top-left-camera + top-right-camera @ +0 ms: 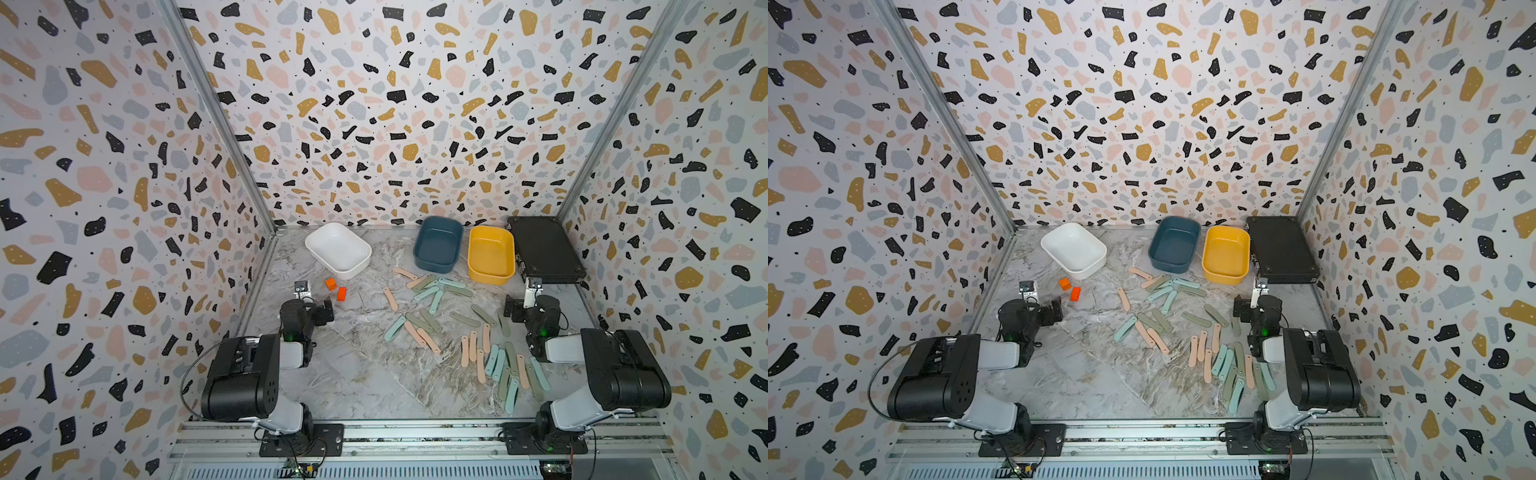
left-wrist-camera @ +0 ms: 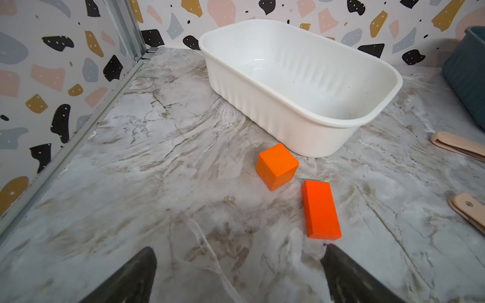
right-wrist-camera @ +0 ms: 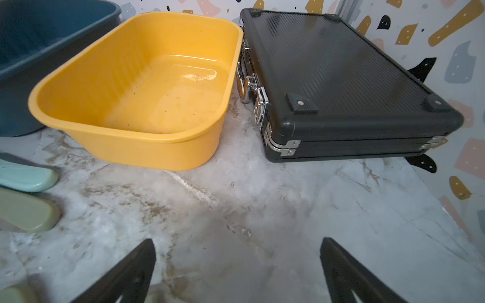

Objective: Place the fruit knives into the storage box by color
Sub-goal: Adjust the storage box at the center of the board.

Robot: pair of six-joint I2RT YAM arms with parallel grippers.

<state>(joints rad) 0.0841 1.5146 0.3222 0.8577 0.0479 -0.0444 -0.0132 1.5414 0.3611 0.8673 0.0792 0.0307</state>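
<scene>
A grey marble-look tabletop [image 1: 353, 382] is lying inside a booth of terrazzo-patterned walls [image 1: 374, 124]. Both arms are hanging low over it. The left gripper [image 2: 238, 249] is standing spread wide above bare marble with nothing between its fingers. The right gripper [image 3: 238, 241] is doing the same, fingers apart and empty.

Ahead of the left gripper the white tub [image 2: 262, 112] is sitting empty, and two orange blocks [image 2: 277, 165] are lying between it and the fingertips. Ahead of the right gripper the yellow tub [image 3: 147, 149] is sitting empty, close against a black latched case [image 3: 341, 65]. The teal tub [image 1: 434, 264] is standing on its other side.

The fruit knives [image 1: 395, 328] are all lying loose on the table, none in a tub. One scatter is spreading between the two grippers and out toward the tubs. Another is bunching beside the right arm, behind its gripper. A mint knife [image 3: 26, 178] and a sage knife [image 3: 26, 210] are resting just off the right gripper's inner side.

They are looking light, stiff, thin and smooth, and they are lying flat. A pinch across the narrow width at mid-length, coming straight down, seems the safest hold. Where they are overlapping, an outlying single knife is probably the easier pick, since a neighbour could be getting dragged along.
</scene>
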